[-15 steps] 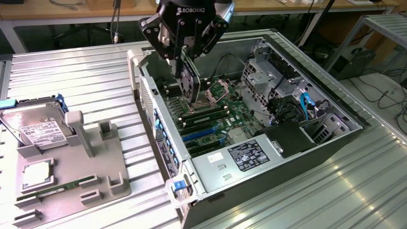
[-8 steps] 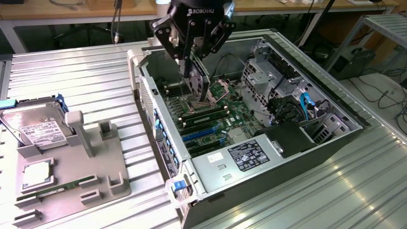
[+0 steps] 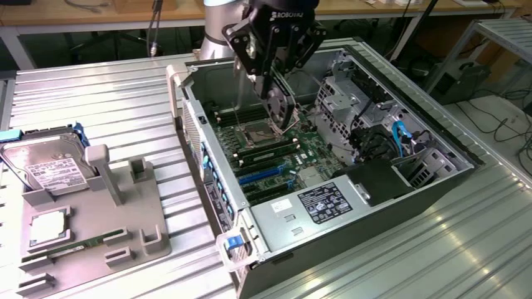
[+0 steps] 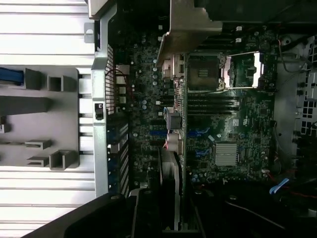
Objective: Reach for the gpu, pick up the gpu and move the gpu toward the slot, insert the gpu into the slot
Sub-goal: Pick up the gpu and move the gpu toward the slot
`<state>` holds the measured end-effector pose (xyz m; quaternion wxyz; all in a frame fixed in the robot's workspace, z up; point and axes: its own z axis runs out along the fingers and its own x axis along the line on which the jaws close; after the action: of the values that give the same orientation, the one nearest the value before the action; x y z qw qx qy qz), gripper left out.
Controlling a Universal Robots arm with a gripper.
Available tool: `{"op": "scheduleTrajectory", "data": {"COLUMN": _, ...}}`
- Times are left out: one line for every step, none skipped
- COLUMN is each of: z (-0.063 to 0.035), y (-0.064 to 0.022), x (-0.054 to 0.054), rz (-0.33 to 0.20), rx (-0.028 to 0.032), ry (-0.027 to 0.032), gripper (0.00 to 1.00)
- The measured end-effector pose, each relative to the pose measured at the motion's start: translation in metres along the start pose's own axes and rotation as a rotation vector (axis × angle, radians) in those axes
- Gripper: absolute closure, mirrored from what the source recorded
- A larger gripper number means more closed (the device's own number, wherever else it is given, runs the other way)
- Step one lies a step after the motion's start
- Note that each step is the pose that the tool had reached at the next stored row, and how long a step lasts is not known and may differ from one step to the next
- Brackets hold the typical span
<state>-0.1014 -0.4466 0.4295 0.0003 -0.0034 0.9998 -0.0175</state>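
Corrugated metal desk (image 3: 99,93) carries the open computer case (image 3: 440,146). Your hand (image 3: 272,87) is clamped on the gpu (image 3: 283,112), which hangs edge-down above the motherboard (image 3: 312,149), near the processor socket and short of the blue slots (image 3: 261,174). If the card comes down tilted or off the slot line, it could jam or strike neighbouring parts.
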Motion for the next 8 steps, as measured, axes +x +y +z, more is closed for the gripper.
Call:
{"op": "scheduleTrajectory", "data": {"z": 0.0004, "y": 0.0, "x": -0.002, "rz": 0.003, "rx": -0.0001, "ry": 0.0001, "gripper": 0.73}}
{"op": "scheduleTrajectory", "data": {"z": 0.0007, "y": 0.0001, "x": -0.004, "rz": 0.006, "rx": -0.0001, "ry": 0.0001, "gripper": 0.73}}
{"op": "scheduleTrajectory", "data": {"z": 0.0012, "y": 0.0002, "x": -0.006, "rz": 0.012, "rx": -0.0001, "ry": 0.0004, "gripper": 0.73}}
{"op": "scheduleTrajectory", "data": {"z": 0.0018, "y": 0.0002, "x": -0.008, "rz": 0.02, "rx": 0.0, "ry": 0.0006, "gripper": 0.73}}
{"op": "scheduleTrajectory", "data": {"z": 0.0022, "y": 0.0003, "x": -0.01, "rz": 0.024, "rx": -0.0001, "ry": 0.0008, "gripper": 0.73}}
{"op": "scheduleTrajectory", "data": {"z": 0.0024, "y": 0.0004, "x": -0.012, "rz": 0.028, "rx": -0.0001, "ry": 0.0009, "gripper": 0.73}}
{"op": "scheduleTrajectory", "data": {"z": 0.0026, "y": 0.0004, "x": -0.016, "rz": 0.029, "rx": -0.0001, "ry": 0.001, "gripper": 0.73}}
{"op": "scheduleTrajectory", "data": {"z": 0.0027, "y": 0.0005, "x": -0.019, "rz": 0.03, "rx": 0.0, "ry": 0.001, "gripper": 0.73}}
